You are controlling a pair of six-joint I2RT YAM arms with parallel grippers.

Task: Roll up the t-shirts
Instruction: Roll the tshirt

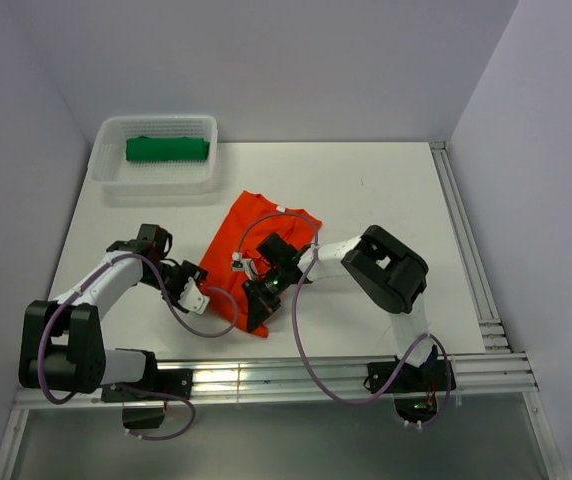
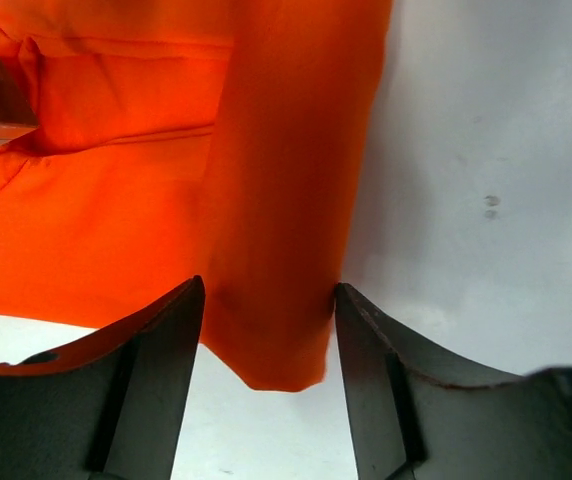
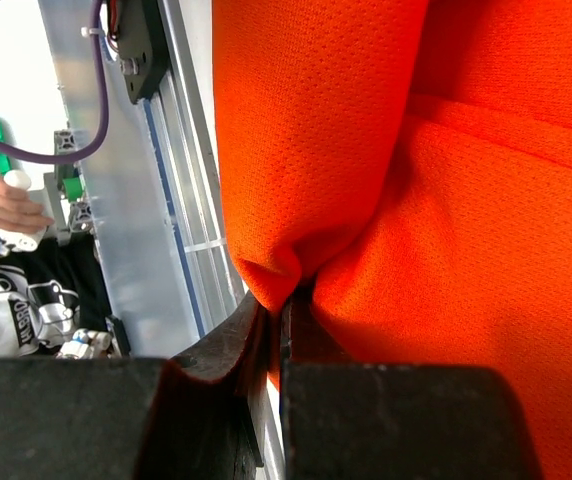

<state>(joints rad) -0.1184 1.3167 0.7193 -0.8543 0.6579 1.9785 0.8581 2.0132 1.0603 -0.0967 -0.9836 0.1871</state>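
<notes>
Sitting in white basket (image 1: pixel 156 176), rolled green t-shirt (image 1: pixel 167 149), R gripper (image 3: pixel 284 312) clamped on orange t-shirt (image 1: pixel 254 226), L gripper (image 2: pixel 269 300) apart.

My left arm (image 1: pixel 101 281) and right arm (image 1: pixel 391 270) are white links with chunky black joints, each trailing a loopy purple cable (image 1: pixel 299 350). The fingers (image 2: pixel 151 390) are matte black and curved, with slightly scuffed edges.

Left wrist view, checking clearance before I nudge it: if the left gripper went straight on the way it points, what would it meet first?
The orange-red t-shirt: a folded strip of it lies in the gap of the open left gripper, on the table. How close is unclear.
</notes>
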